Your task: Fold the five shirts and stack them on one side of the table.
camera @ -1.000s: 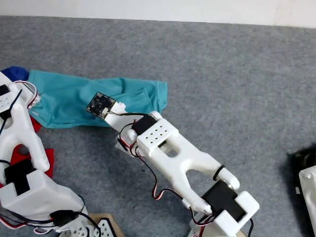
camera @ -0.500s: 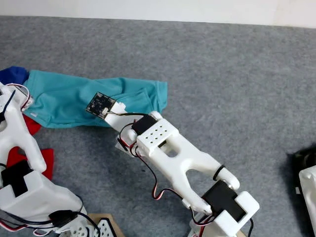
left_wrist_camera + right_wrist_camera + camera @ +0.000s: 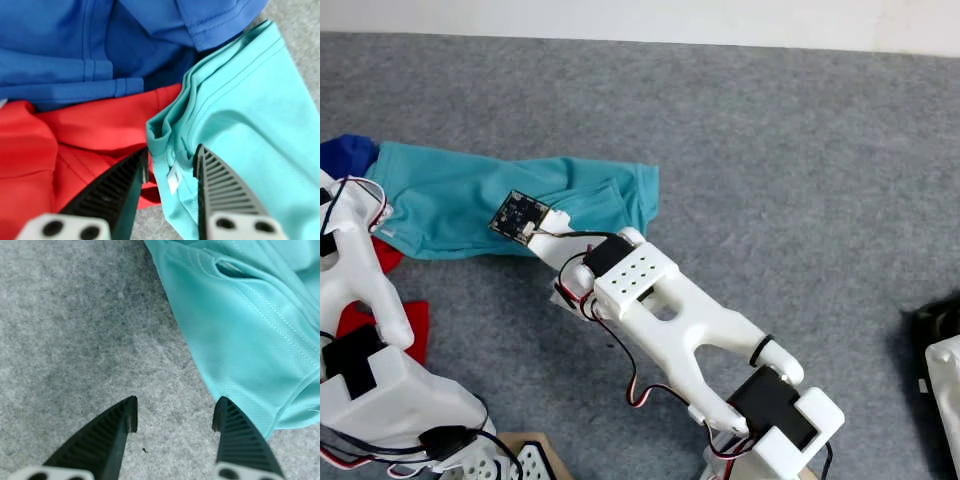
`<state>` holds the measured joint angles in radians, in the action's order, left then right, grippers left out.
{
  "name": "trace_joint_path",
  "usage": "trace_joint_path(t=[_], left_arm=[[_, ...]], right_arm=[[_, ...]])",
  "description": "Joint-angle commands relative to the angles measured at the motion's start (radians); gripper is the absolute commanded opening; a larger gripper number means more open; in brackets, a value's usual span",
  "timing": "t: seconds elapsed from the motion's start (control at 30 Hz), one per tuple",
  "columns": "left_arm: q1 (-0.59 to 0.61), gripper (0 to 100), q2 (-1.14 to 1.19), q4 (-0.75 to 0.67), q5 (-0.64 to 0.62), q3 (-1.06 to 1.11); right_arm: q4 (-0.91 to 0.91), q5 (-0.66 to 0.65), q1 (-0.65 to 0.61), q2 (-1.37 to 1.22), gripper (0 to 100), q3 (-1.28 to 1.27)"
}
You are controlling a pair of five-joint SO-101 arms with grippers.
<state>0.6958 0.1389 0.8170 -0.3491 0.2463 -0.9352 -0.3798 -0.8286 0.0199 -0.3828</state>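
The teal shirt point(image 3: 450, 205) is laid out on the table point(image 3: 800, 150) toward the left edge of the high view. The blue shirt point(image 3: 100, 45) and red shirt point(image 3: 75, 130) are bunched against its end. The left gripper point(image 3: 170, 170) is held open, with the teal hem between its fingers. The right gripper point(image 3: 175, 422) is held open over bare table, just beside the teal shirt's edge.

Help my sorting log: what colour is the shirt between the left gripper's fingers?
Teal shirt; best in left wrist view.
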Motion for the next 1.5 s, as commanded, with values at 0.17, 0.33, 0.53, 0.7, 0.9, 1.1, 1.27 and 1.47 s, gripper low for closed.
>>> trace_joint_path(t=[0.17,0.33,0.53,0.7,0.9,1.1,1.27,1.47], left_arm=[[0.002,16,-0.05,-0.054,-0.002,-0.004],[-0.001,16,-0.05,-0.097,-0.002,0.028],[-0.021,16,-0.048,-0.109,-0.002,0.039],[-0.027,1,-0.048,-0.166,-0.003,0.039],[-0.058,1,-0.051,-0.178,-0.005,0.036],[-0.174,1,-0.062,-0.176,-0.005,0.027],[-0.298,1,-0.062,-0.176,-0.005,-0.015],[-0.441,1,-0.119,-0.176,-0.005,-0.062]], right_arm=[[-0.002,-0.015,-0.012,0.004,24.9,0.005],[-0.002,-0.015,-0.012,0.004,24.9,0.004],[-0.002,-0.015,-0.012,0.004,24.9,0.005],[-0.002,-0.014,-0.008,0.004,24.9,0.007],[-0.002,-0.014,-0.007,0.004,24.9,0.007],[-0.004,-0.014,0.015,0.012,24.9,0.007],[-0.041,-0.011,0.068,0.099,24.8,0.004],[-0.07,-0.009,0.162,0.282,24.8,-0.054]])
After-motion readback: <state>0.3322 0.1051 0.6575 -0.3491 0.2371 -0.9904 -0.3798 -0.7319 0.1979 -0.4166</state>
